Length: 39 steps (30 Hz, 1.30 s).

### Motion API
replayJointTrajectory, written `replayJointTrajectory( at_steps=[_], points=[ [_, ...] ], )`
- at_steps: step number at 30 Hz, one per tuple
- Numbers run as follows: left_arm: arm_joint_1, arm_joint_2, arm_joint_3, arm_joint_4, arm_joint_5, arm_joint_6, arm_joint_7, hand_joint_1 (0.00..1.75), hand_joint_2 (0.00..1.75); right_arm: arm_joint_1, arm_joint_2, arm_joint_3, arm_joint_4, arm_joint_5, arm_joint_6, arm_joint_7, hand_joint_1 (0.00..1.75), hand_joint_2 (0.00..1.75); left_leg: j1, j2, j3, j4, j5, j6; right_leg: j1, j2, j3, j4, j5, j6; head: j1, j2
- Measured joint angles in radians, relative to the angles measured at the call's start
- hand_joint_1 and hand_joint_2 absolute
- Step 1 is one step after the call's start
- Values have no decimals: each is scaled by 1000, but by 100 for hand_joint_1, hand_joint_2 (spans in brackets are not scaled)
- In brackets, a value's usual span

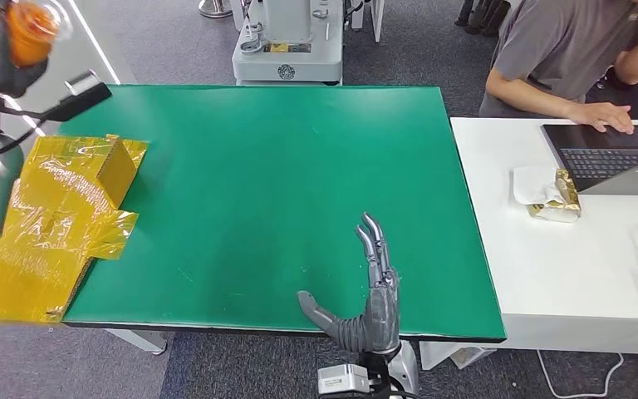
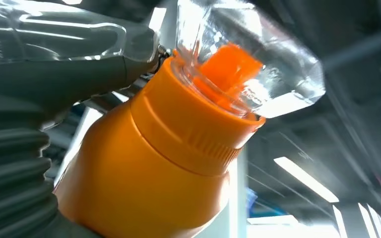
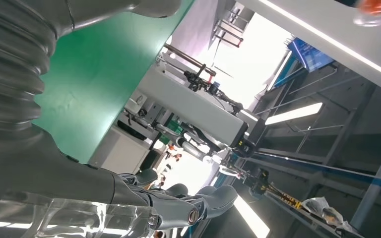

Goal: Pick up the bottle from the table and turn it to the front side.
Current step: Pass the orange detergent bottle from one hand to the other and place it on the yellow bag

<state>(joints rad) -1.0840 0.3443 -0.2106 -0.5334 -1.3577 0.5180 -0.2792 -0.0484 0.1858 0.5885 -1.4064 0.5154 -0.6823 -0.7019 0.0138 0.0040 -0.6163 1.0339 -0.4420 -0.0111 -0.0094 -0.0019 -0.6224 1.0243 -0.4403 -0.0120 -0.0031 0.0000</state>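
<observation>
My left hand point(image 1: 0, 50) is raised at the far upper left and holds an orange bottle point(image 1: 29, 32) with a clear cap. Up close in the left wrist view, the orange bottle point(image 2: 149, 168) fills the middle, its clear cap point(image 2: 258, 64) over an orange spout, with the grey thumb point(image 2: 69, 64) against it. Above the near edge of the green table point(image 1: 282, 174), my right hand point(image 1: 374, 291) stands upright with straight fingers and thumb spread, holding nothing. The right wrist view has the same hand point(image 3: 178, 198) with its fingers extended.
Cardboard boxes wrapped in shiny yellow tape lie on the table's left side. A white table point(image 1: 565, 249) at the right carries a laptop point(image 1: 615, 154) and a foil packet point(image 1: 552, 199); a person point(image 1: 565, 58) types there. A grey machine base point(image 1: 287, 50) stands behind.
</observation>
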Motion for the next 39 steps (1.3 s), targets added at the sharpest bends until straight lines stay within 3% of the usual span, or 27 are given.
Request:
replayJointTrajectory(
  at_steps=[7, 18, 24, 32, 39],
  points=[
    [35, -40, -65, 78, -47, -28, 20, 175, 175, 14, 0, -10, -23, 11, 3, 0, 0, 175, 0, 2, 0, 0, 0, 0, 0, 1, -1, 0, 0, 0, 0, 0],
    [35, -45, -76, 94, -49, -30, 20, 175, 175, 16, 0, -14, -26, 15, 4, 0, 0, 175, 0, 1, 0, 0, 0, 0, 0, 1, -1, 0, 0, 0, 0, 0],
    [93, -52, -104, 155, -115, -142, 55, 175, 175, 31, 0, -26, -50, 44, 45, 20, 0, 175, 0, 2, 0, 0, 0, 0, 0, 1, -1, 0, 0, -1, 0, 0],
    [148, -16, -119, 208, -155, -277, 181, 175, 175, 39, 3, -42, -68, 56, 68, 45, 0, 175, 1, 1, -1, -1, 0, 0, 0, 1, -1, 0, 0, -1, 0, 0],
    [204, 14, -121, 224, -155, -252, 205, 175, 175, 36, 9, -51, -65, 53, 83, 45, 0, 175, 1, 1, -1, -1, 0, 0, 0, 1, -1, 0, 0, -1, 0, 0]
  ],
)
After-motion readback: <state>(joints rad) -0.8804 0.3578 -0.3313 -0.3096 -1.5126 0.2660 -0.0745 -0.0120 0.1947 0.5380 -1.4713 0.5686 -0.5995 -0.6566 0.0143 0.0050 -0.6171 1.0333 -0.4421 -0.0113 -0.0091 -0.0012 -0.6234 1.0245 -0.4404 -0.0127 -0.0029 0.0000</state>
